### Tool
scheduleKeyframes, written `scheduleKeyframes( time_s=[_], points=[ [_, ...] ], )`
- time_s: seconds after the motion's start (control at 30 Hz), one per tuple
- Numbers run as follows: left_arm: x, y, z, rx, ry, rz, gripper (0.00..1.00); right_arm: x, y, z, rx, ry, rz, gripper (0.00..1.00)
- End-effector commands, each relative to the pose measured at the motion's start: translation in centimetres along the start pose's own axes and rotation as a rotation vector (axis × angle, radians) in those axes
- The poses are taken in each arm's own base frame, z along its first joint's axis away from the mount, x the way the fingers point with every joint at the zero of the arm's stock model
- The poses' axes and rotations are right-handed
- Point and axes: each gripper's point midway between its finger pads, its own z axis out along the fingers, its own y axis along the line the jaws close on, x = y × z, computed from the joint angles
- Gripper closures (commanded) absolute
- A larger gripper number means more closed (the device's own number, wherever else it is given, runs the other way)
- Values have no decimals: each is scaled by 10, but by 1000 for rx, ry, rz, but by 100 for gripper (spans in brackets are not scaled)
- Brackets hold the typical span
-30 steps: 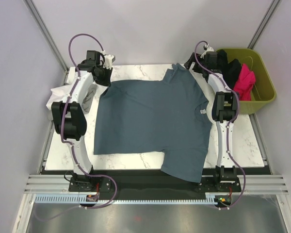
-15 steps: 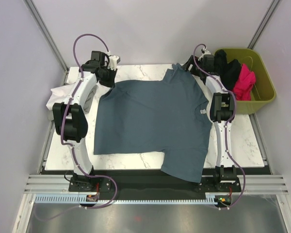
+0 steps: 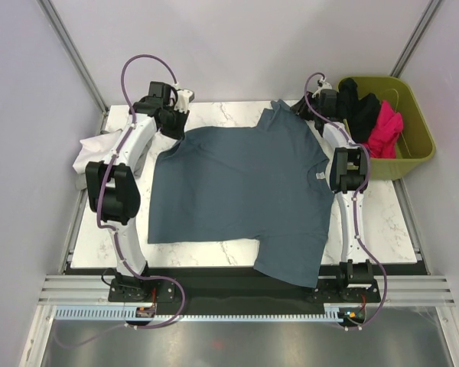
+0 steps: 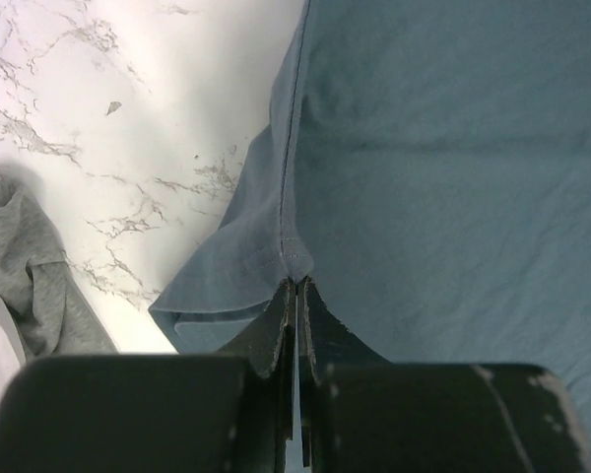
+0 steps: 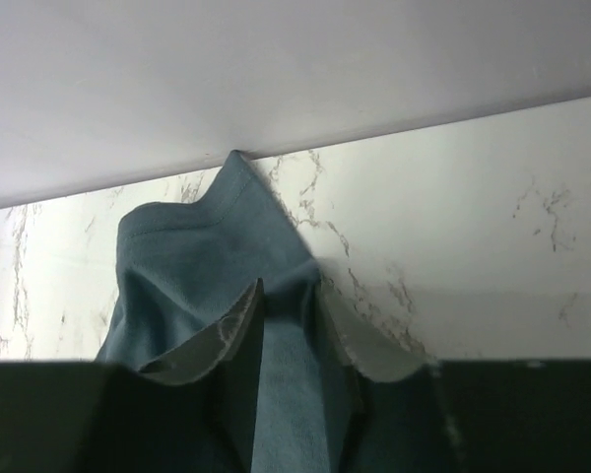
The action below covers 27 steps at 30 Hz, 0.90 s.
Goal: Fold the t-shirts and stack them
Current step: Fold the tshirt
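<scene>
A large slate blue-grey t-shirt (image 3: 245, 183) lies spread over the marble table (image 3: 214, 252). My left gripper (image 3: 176, 121) is at the shirt's far left corner. In the left wrist view the left gripper (image 4: 295, 286) is shut on a seam of the t-shirt (image 4: 453, 177), with the cloth pinched up at the tips. My right gripper (image 3: 300, 103) is at the far right corner, by the back wall. In the right wrist view the right gripper (image 5: 291, 288) has its fingers pressed onto a raised ridge of the t-shirt (image 5: 187, 256).
An olive-green bin (image 3: 417, 149) at the far right holds a black shirt (image 3: 361, 107) and a magenta shirt (image 3: 384, 128). A white and grey cloth pile (image 3: 92, 149) lies at the left table edge, also seen as grey cloth (image 4: 30, 266). One shirt corner (image 3: 291, 271) overhangs the front edge.
The left gripper has carried its shirt corner a little to the right. The right gripper's jaws have closed from wide open onto the cloth.
</scene>
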Motion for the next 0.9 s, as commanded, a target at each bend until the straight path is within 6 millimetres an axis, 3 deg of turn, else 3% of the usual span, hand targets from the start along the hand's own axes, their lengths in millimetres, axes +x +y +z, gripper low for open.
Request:
scheduleKeyframes(
  time_s=[0.0, 0.1, 0.27, 0.33, 0.37, 0.4, 0.47, 0.5, 0.7, 0.87],
  points=[
    [-2, 7, -4, -33, -11, -11, 98, -7, -10, 2, 18, -28, -14, 67],
    [-4, 16, -3, -47, -18, -21, 98, -12, -10, 0, 28, -36, -47, 83],
    [-14, 51, -5, -119, -44, -23, 98, -45, -5, -15, 38, -80, -84, 100],
    [-23, 68, -3, -149, -66, -26, 98, -65, 3, -24, 34, -108, -136, 100],
    [-22, 83, -4, -169, -69, -43, 98, -72, 2, -27, 43, -117, -148, 100],
    [-33, 92, -10, -184, -100, -44, 98, -77, -1, -30, 56, -124, -167, 100],
    [-34, 107, -5, -193, -108, -54, 98, -91, -1, -38, 63, -142, -196, 100],
    [-44, 112, -8, -200, -134, -48, 98, -95, -2, -40, 66, -147, -217, 100],
    [-52, 124, 16, -186, -135, -36, 98, -113, -13, -57, 102, -151, -251, 100],
    [-57, 124, 20, -172, -149, -44, 98, -132, 8, -73, 67, -166, -276, 100]
  ],
)
